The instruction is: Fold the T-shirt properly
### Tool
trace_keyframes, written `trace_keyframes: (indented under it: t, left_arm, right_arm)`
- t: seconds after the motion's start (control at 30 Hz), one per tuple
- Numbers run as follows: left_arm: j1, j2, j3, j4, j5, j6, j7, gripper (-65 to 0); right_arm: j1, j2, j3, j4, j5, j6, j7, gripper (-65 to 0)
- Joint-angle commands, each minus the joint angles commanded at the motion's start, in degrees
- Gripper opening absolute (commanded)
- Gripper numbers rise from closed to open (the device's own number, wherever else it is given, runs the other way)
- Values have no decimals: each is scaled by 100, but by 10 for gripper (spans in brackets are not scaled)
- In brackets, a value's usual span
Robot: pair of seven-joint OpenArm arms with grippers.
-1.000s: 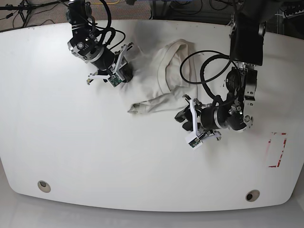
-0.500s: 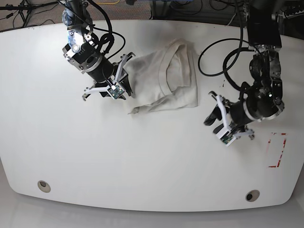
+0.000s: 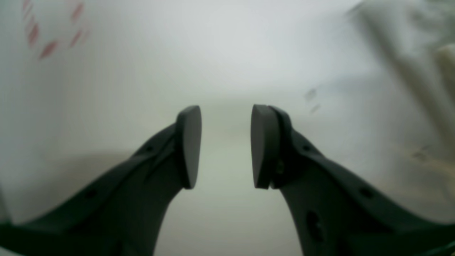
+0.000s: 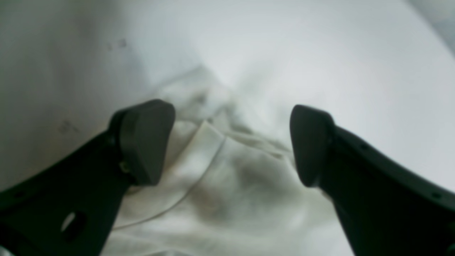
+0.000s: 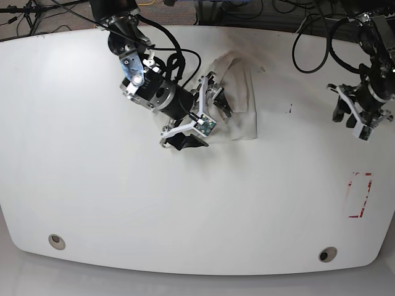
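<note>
The white worktop [image 5: 92, 185] fills the base view, and the T-shirt [image 5: 242, 102] serves as the landmark: it lies loosely folded in a broad, rumpled piece on the far half of the worktop, a little right of its middle. Well to the left of the T-shirt and toward the near edge, a round hole [image 5: 57, 241] is set in the worktop. Just left of the T-shirt, the right arm reaches in from the far edge, and its right end effector [image 5: 192, 116] hovers over the T-shirt's left edge with its jaws spread wide, holding nothing. The right wrist view confirms this: the two dark fingers [image 4: 144, 140] stand far apart, with the right end effector [image 4: 231, 142] framing rumpled cream folds and a curved seam of the T-shirt [image 4: 227, 185] below them; whether the fingers touch the fabric cannot be told. Well to the right of the T-shirt, near the worktop's right edge, the left end effector [image 5: 358, 114] hangs over bare worktop, apart from the T-shirt. In the left wrist view the left end effector [image 3: 225, 145] shows its jaws parted by a narrow gap, with nothing between them, and blurred cream cloth of the T-shirt [image 3: 446, 67] sits at the right edge of the picture. To the right of the T-shirt and nearer the front, a red outline [image 5: 360, 194] is marked on the worktop, and a second round hole [image 5: 328, 253] lies near the front edge.
</note>
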Motion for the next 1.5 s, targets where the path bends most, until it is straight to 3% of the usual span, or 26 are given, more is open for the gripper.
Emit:
trace_keyframes:
  t: [0.27,0.6,0.7,0.9,0.97,1.13,1.37,1.5]
  left_arm:
    - [352,0,-677,-18,0,0,0,-428]
    - [492,0,-897,-35,0,0,0,-428]
    - [492,0,-897,-35,0,0,0,-428]
    - [492,9,-870,-35,0,0,0,-428]
    - [484,18,-862,-35,0,0,0,-428]
    - [475,123,-862,-35,0,0,0,-428]
    - [484,167,-862,-35,0,0,0,-428]
    - [492,167,-862,-35,0,0,0,-428]
  right_arm:
    - [387,-202,-510,-1125,0,0,-237,-140]
    - [422,-211,-800,-1881,-9,0,-220,-160]
    - [404,-211,-800,-1899,-9,0,-211,-300]
    - [378,-211,-791,-1600,-9,0,-211,-640]
    - [369,-193,-791,-1407,-9,0,-237,-650]
    - [220,-185,-782,-844,-44,0,-237,-582]
    - [202,-185,-782,-369,-18,0,-431,-645]
    - [211,-185,-782,-79,-9,0,-615,-650]
